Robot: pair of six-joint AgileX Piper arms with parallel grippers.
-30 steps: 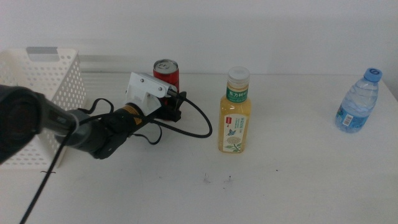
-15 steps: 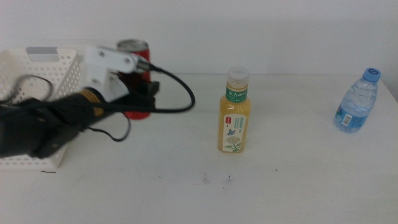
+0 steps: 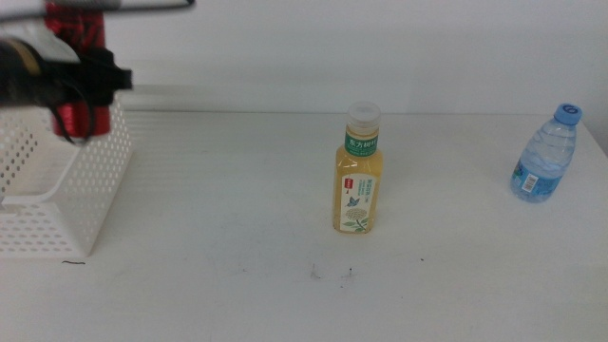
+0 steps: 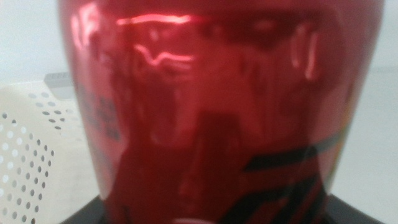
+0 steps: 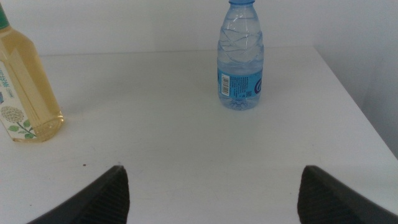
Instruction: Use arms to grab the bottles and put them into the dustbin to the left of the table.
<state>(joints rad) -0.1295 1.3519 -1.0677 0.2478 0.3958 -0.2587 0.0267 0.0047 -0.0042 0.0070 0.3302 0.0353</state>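
My left gripper [image 3: 90, 81] is shut on the slim red soda can [image 3: 78, 109] and holds it in the air over the white perforated dustbin [image 3: 57, 195] at the table's left. The can fills the left wrist view [image 4: 217, 106], with the dustbin's wall [image 4: 28, 155] behind it. The yellow tea bottle [image 3: 359, 171] stands upright mid-table; it also shows in the right wrist view [image 5: 22, 93]. The clear water bottle [image 3: 546, 154] stands at the far right; it also shows in the right wrist view [image 5: 241, 59]. My right gripper [image 5: 211, 199] is open and waits low, well short of both bottles.
The white tabletop [image 3: 285, 285] runs wide around the two standing bottles, with a few dark specks near the front. The table's right edge [image 5: 367, 124] lies close beyond the water bottle. A pale wall stands behind the table.
My left gripper has lifted the red can off the table and carried it up and to the left, from beside the tea bottle to above the dustbin. The other bottles have not moved.
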